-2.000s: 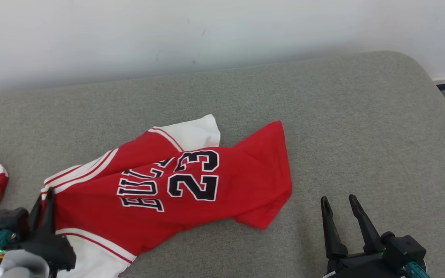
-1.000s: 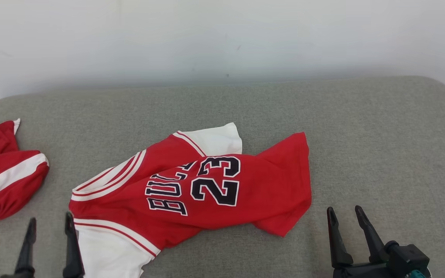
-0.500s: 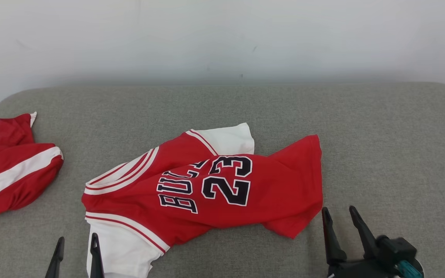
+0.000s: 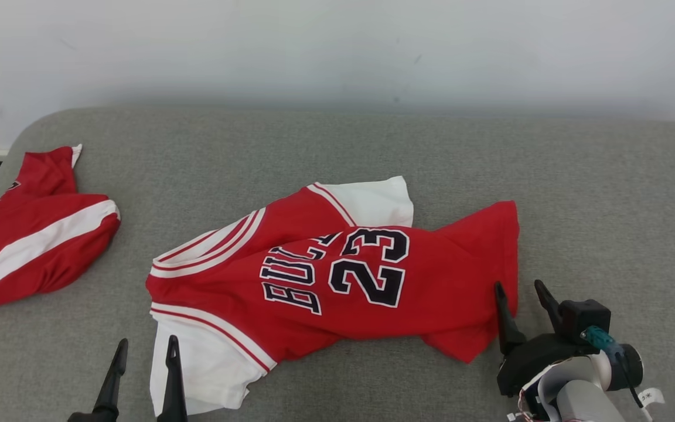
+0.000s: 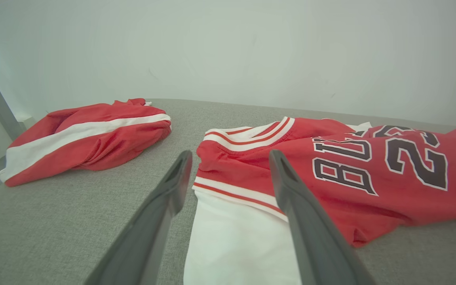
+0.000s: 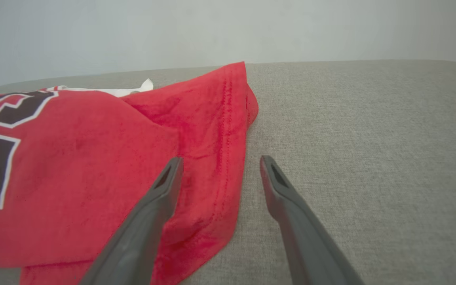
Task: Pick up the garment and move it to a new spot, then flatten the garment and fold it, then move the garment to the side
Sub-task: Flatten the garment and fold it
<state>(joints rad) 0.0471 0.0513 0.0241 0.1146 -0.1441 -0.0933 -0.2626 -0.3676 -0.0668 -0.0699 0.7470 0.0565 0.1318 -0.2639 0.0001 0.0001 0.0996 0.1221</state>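
Observation:
The garment [image 4: 337, 275] is a red jersey with white sleeves and "23" in black, lying rumpled mid-cushion; it also shows in the left wrist view [image 5: 370, 178] and the right wrist view [image 6: 93, 158]. My left gripper [image 4: 145, 346] stands open at the lower left, its fingers [image 5: 303, 213] straddling the white sleeve's edge just above it. By the jersey's right hem my right gripper [image 4: 519, 288] is open, one finger [image 6: 149, 209] over the red cloth and the other over bare cushion. Nothing is held.
A second red garment with a white stripe [image 4: 27, 240] lies at the cushion's left end, also seen in the left wrist view [image 5: 81, 138]. The grey cushion [image 4: 607, 193] meets a pale wall [image 4: 337, 47] at the back. Its right end is bare fabric.
The head camera has swung left, so the whole picture shifted right. My right gripper has come forward to the jersey's right hem. The left gripper has opened near the white sleeve.

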